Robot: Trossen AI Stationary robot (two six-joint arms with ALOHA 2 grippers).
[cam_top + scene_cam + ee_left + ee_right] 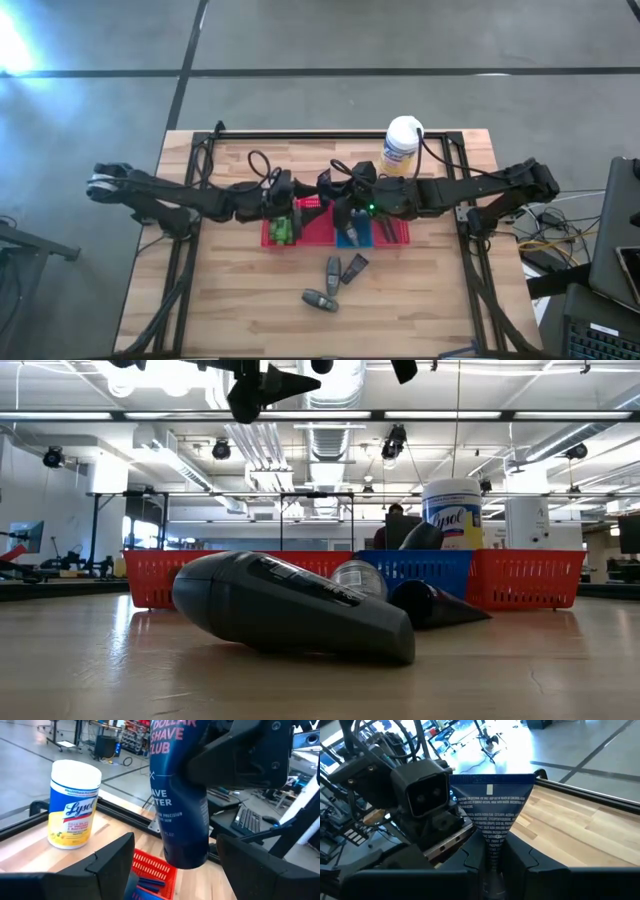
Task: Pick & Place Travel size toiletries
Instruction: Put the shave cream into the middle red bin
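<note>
My right gripper (492, 857) is shut on a dark blue printed tube (179, 805) and holds it in the air above the baskets (342, 200). My left gripper (175, 845) faces it from the table's left (298, 205). It is open, with one finger on each side of the tube's rounded end (185, 857), not touching it. Green pieces (283, 231) lie in the left red basket (312, 232). Two grey oval tubes (333, 271) (320, 300) and a dark packet (354, 268) lie flat on the table in front of the baskets. My right gripper pinches the dark blue tube's body (492, 847) between its two fingers (472, 860), across the flat faces. The wide crimped end (490, 780) sticks up above the fingertips. The tube is lifted clear of the table and baskets.
A blue basket (352, 238) and a second red basket (397, 232) stand right of the first, holding dark items. The white canister (402, 146) stands behind them near the far edge. Bare wood lies at the near left and near right of the table.
</note>
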